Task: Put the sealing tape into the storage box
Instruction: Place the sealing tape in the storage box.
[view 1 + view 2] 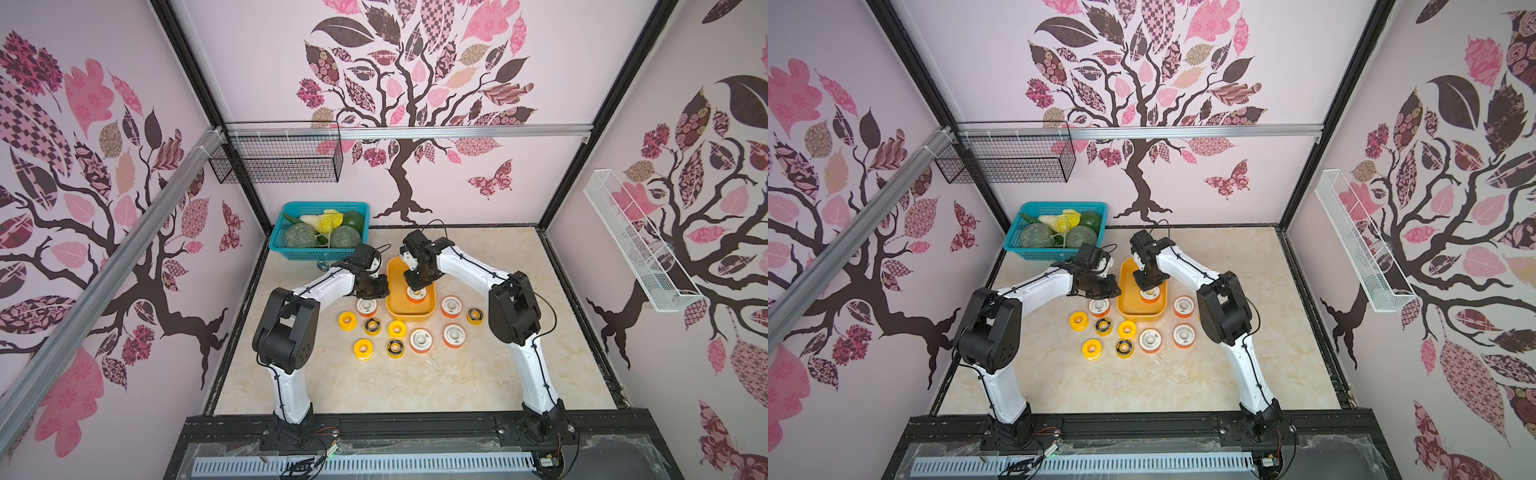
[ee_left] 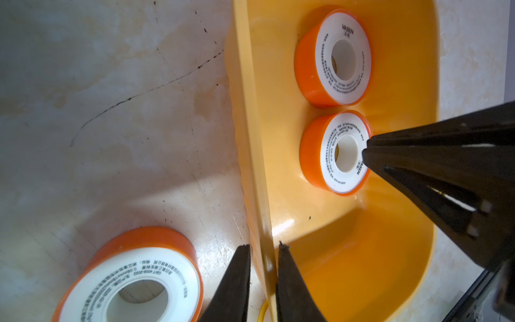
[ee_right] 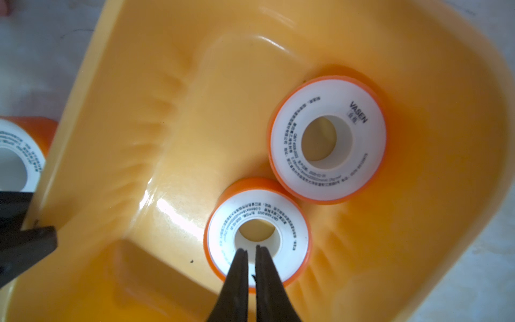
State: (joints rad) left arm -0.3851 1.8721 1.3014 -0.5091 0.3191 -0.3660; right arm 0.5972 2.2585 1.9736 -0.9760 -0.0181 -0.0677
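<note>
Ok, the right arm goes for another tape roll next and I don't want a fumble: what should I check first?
1. Right gripper unloaded: shut over the first roll, gripping nothing. Ok.
2. Rolls in the storage box: first roll and second roll lie flat. Ok.
3. Left gripper steadying the box: shut on its wall. Ok.
4. Right gripper open for a pick: shut. Not ok.
5. Table cleared of tape: ten rolls outside, one orange roll beside the box. Not ok.

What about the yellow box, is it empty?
No, one tape roll and a second tape roll lie flat on the floor of the box.
</note>
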